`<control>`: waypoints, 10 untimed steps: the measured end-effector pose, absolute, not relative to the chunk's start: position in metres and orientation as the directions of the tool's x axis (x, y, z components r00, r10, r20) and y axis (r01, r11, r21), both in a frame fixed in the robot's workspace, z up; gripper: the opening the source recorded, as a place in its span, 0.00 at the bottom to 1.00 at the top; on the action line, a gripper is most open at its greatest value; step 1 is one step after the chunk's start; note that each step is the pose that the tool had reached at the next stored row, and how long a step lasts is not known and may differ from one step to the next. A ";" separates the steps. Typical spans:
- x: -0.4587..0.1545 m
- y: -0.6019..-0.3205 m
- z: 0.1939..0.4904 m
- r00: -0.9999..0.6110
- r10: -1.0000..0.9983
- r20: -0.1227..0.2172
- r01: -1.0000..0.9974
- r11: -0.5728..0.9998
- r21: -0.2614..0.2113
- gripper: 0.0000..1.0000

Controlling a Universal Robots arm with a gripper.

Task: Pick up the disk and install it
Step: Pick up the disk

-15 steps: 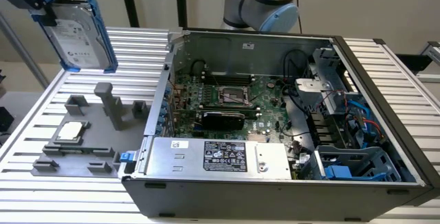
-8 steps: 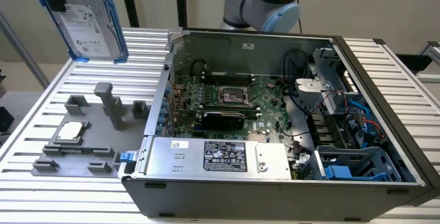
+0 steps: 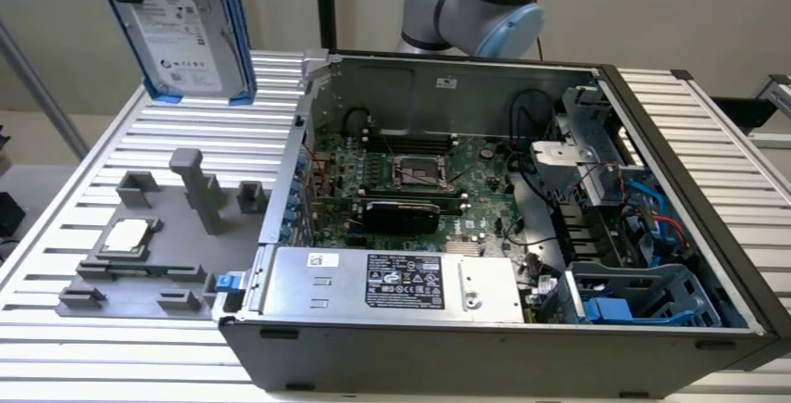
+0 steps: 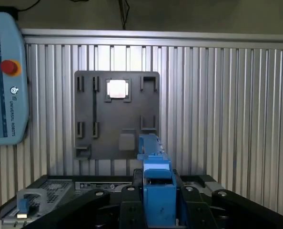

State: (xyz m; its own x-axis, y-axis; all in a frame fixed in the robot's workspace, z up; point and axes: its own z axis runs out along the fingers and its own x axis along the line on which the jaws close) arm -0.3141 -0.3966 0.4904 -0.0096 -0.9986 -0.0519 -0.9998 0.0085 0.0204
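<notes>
Disk [image 3: 185, 37] is pinched edge-on between the black fingers [image 4: 127, 210] of the gripper [image 4: 159, 193] — silver-grey metal, white label, blue plastic carrier. It hangs upright above the ribbed aluminium table [image 3: 99, 347], at the exterior view's left of the open computer case [image 3: 495, 357]. Its top edge is cut off by the frame. Below it, a grey fixture plate [image 3: 167, 208] holds a square silver CPU chip [image 3: 126, 236]. Inside the case sit a green motherboard [image 3: 420, 181], a boxy power supply [image 3: 395, 283] and a blue-grey plastic drive cage [image 3: 643, 292] — its contents hard to make out.
</notes>
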 end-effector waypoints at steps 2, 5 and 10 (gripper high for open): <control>-0.305 -0.400 0.495 -0.010 -0.999 -0.052 -1.000 0.009 0.021 0.00; -0.291 -0.404 0.502 -0.010 -0.999 -0.052 -1.000 0.009 0.021 0.00; -0.268 -0.413 0.509 -0.010 -0.999 -0.052 -1.000 0.009 0.021 0.00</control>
State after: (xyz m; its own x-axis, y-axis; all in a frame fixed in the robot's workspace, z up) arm -0.2684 -0.4126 0.5090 -0.0097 -0.9986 -0.0521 -0.9997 0.0087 0.0207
